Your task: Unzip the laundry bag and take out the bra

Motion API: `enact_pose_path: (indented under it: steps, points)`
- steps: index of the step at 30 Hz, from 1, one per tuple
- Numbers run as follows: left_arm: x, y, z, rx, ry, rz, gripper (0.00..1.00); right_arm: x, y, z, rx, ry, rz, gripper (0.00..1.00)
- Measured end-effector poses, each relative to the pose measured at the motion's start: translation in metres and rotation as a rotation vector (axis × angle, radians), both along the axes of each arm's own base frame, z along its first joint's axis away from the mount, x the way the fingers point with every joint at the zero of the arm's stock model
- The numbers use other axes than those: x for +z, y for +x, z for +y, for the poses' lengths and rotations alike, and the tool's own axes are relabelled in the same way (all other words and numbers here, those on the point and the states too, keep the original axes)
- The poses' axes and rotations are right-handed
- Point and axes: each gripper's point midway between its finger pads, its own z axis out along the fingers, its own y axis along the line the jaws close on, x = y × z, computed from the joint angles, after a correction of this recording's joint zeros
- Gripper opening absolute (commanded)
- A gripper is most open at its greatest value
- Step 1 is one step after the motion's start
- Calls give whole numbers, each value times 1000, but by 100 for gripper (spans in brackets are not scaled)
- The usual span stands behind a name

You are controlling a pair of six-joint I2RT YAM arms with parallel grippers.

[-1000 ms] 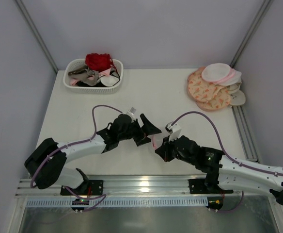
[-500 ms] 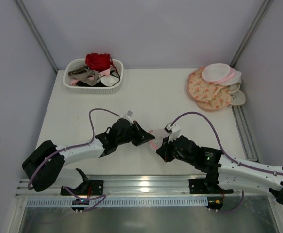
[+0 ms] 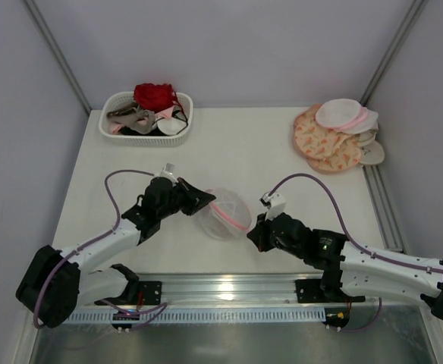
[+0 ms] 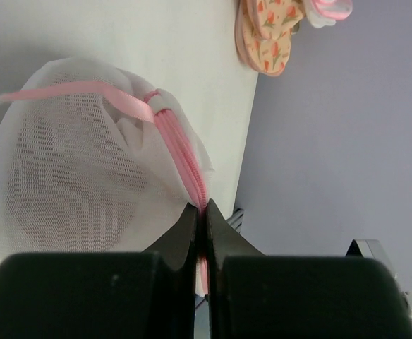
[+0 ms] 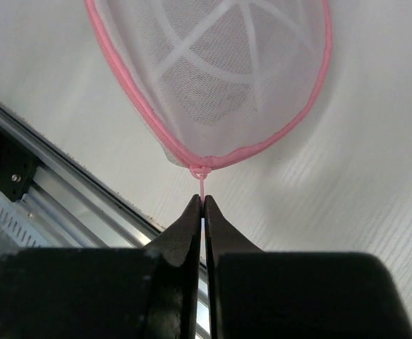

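The laundry bag, a small dome of white mesh with a pink zipper rim, hangs stretched between both grippers near the table's front middle. My left gripper is shut on the pink zipper rim at the bag's left side, jaws pinched together on the tape. My right gripper is shut on the thin pink zipper pull at the rim's low point, just below the mesh dome. The bra is hidden; only pale folds show through the mesh.
A white slotted basket holding red and other garments stands at the back left. A pile of peach-patterned round pouches lies at the back right, also seen as pouches in the left wrist view. A metal rail runs along the near edge.
My left gripper closed on the bag's zipper rim and drew back to the left. The bag, bunched between the grippers before, now hangs spread out between them. The right gripper stayed put.
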Motion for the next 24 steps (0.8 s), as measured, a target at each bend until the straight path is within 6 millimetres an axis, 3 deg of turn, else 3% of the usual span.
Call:
enact_pose_path:
  steps: [5,10,13,18,20,21,24]
  points:
    - [-4,-5,-13,-139,11,27,0,-21,9,-15,-90,-96,25,4]
    - [7,-13,-26,-293,-7,-19,0,-42,20,-42,-235,-240,59,4]
    - [25,-9,-33,-370,-28,-90,0,-38,27,-50,-298,-255,49,4]
    - [53,11,-52,-456,-70,-207,1,-17,34,-58,-359,-203,1,4]
    - [53,21,-58,-471,-73,-225,28,-9,35,-63,-372,-184,-16,4]
    - [51,26,-62,-474,-79,-233,58,-6,34,-65,-376,-176,-23,4]
    - [34,36,-62,-455,-77,-219,84,-1,33,-71,-380,-166,-32,4]
